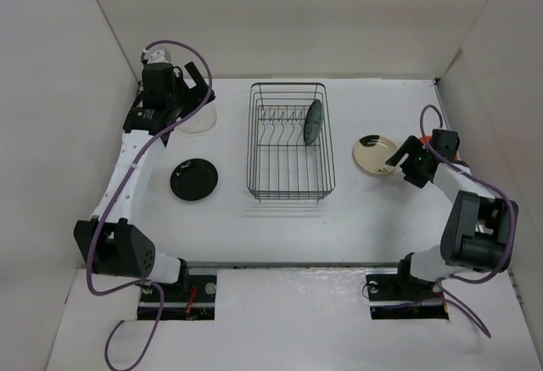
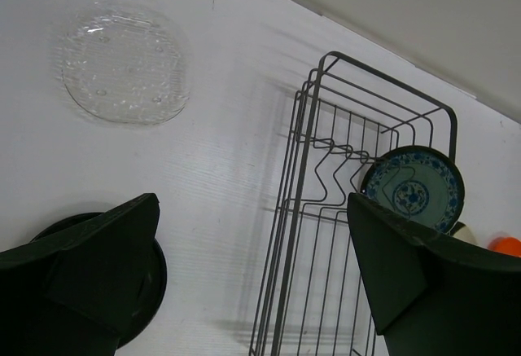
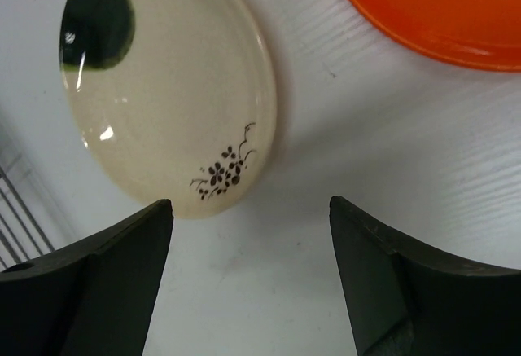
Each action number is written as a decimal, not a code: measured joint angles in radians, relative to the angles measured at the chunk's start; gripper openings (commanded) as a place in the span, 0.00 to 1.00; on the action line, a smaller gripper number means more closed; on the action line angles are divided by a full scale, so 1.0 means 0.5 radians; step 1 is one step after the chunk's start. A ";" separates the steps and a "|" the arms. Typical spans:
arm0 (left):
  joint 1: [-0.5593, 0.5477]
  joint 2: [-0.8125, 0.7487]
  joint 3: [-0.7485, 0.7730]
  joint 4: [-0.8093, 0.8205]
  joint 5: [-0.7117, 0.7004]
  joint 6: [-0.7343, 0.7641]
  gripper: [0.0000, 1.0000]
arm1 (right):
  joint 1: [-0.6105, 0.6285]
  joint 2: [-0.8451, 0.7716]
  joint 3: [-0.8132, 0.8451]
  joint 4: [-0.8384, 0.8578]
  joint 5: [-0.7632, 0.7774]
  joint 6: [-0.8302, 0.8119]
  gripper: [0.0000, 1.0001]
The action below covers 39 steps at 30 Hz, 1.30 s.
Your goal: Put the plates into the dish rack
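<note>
The black wire dish rack (image 1: 291, 186) stands mid-table, and a dark teal patterned plate (image 1: 313, 121) stands upright in its far right slot. The cream plate (image 1: 376, 155) lies flat right of the rack. My right gripper (image 1: 400, 157) is open at that plate's right rim. In the right wrist view its open jaws (image 3: 251, 203) frame bare table just off the cream plate (image 3: 163, 87), with the orange plate (image 3: 431, 10) beyond. A glossy black plate (image 1: 193, 178) lies left of the rack. My left gripper (image 1: 202, 89) hangs open and empty over the clear glass plate (image 2: 124, 64).
White walls close in the table on the left, back and right. In the left wrist view the rack (image 2: 321, 234) lies under the right finger, with the teal plate (image 2: 413, 189) behind it. My right arm covers most of the orange plate in the top view.
</note>
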 measured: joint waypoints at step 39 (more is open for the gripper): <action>0.000 -0.040 -0.001 0.031 -0.054 0.078 1.00 | 0.137 0.274 0.427 -0.185 0.169 0.104 0.00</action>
